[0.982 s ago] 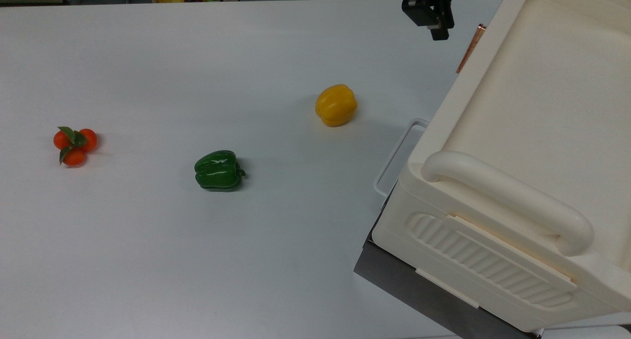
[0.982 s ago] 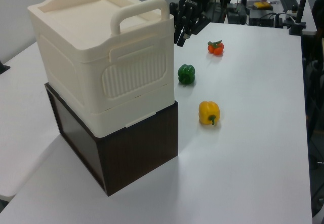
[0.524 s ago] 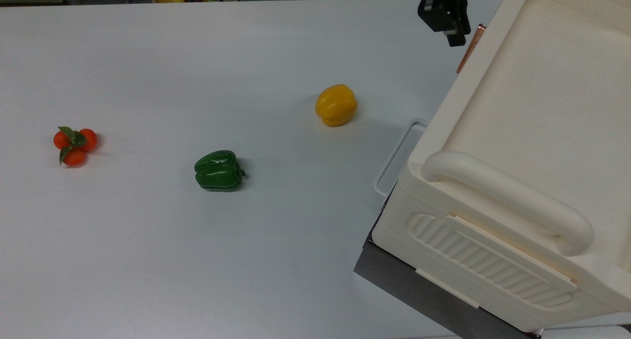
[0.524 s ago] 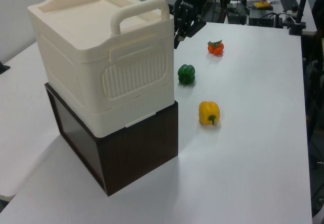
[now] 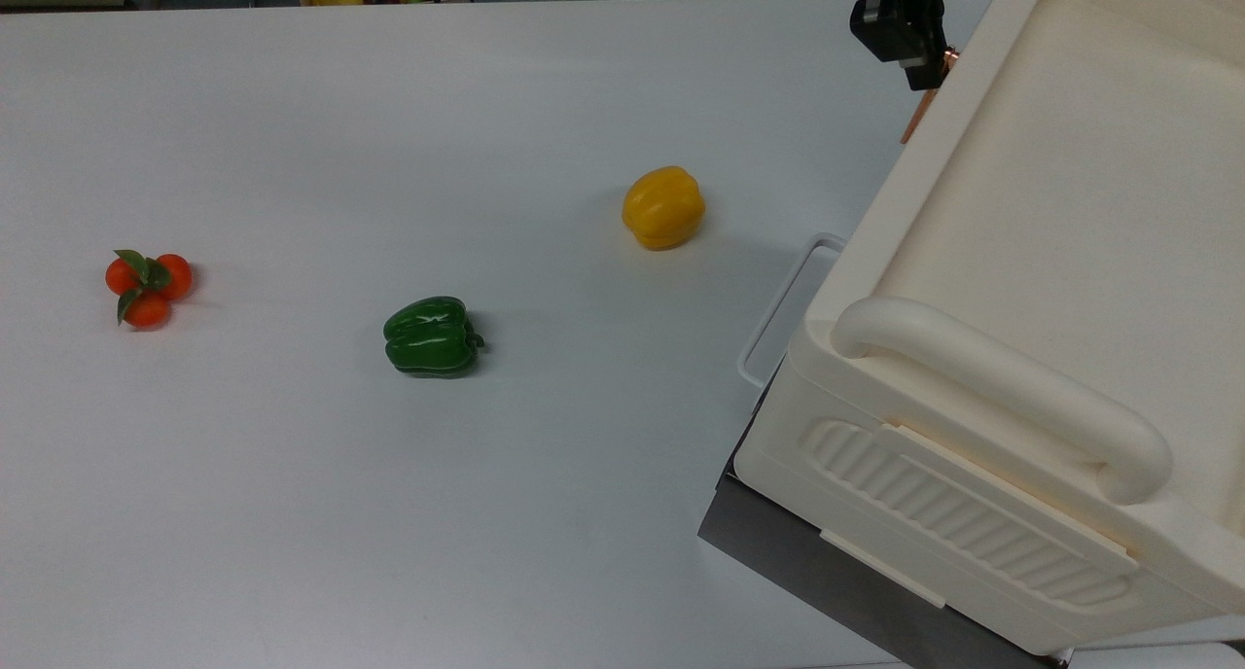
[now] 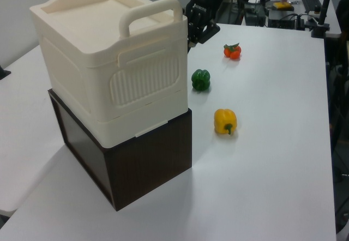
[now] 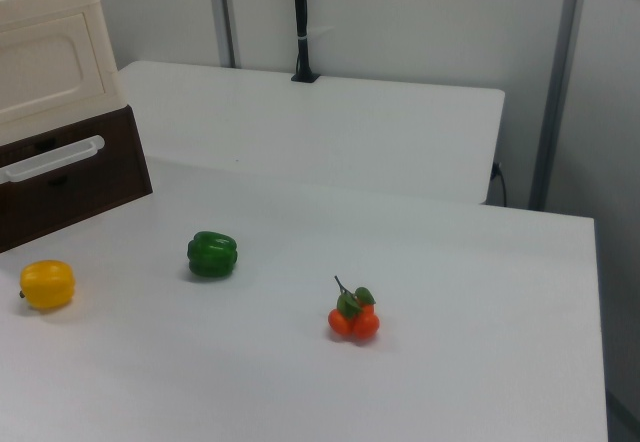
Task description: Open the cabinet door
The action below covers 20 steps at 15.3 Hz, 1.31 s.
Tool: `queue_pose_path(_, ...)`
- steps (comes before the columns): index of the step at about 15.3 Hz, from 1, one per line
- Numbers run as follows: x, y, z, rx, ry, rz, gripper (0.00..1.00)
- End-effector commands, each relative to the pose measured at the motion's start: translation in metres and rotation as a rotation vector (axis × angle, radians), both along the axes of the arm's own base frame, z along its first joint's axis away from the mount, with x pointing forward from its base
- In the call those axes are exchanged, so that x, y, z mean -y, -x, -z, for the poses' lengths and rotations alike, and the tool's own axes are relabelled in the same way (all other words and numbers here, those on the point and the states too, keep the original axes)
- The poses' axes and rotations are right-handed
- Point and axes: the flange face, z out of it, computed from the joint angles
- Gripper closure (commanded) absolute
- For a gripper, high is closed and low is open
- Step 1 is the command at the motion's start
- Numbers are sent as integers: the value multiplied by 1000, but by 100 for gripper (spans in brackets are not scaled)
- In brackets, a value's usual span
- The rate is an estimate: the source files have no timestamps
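**Asker:** Going left to right in the top view, what do you count on the counter (image 5: 292,513)?

**Me:** One bunch of three small red-orange fruits (image 5: 148,286), one green pepper (image 5: 433,336), one yellow pepper (image 5: 663,207), then my one gripper (image 5: 914,66), and one cream cabinet (image 5: 1070,212) sitting on one dark box (image 5: 778,543). The cabinet has two thick top handles.

**Asker:** And where is the door?

**Me:** The cabinet door (image 7: 40,67) is the front panel facing the peppers, and I judge it is closed. Its one copper handle (image 5: 917,117) runs along the edge at the top view's far end, and my gripper hangs right against the upper tip of it.

**Asker:** Is your gripper apart or together?

**Me:** I cannot tell from here.

**Asker:** What could go wrong?

**Me:** The bar is thin and I am at its very end, so I might slip off it when I pull. I could also knock the cabinet's corner. If I pull straight instead of along the door's swing, I might drag the whole cabinet across the dark box.
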Motion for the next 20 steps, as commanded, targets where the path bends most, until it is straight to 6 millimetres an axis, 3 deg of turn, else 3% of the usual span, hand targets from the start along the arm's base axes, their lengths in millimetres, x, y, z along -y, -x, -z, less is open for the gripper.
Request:
queue_pose_path(1, -5, 4, 1, 5, -18, -7, 100)
queue_pose_path(5, -1, 5, -1, -2, -13, -6, 100)
queue_pose_path(18, 61, 17, -11, -149, 69, 24, 100)
queue_pose_path(20, 73, 16, -10, -167, 76, 38, 92)
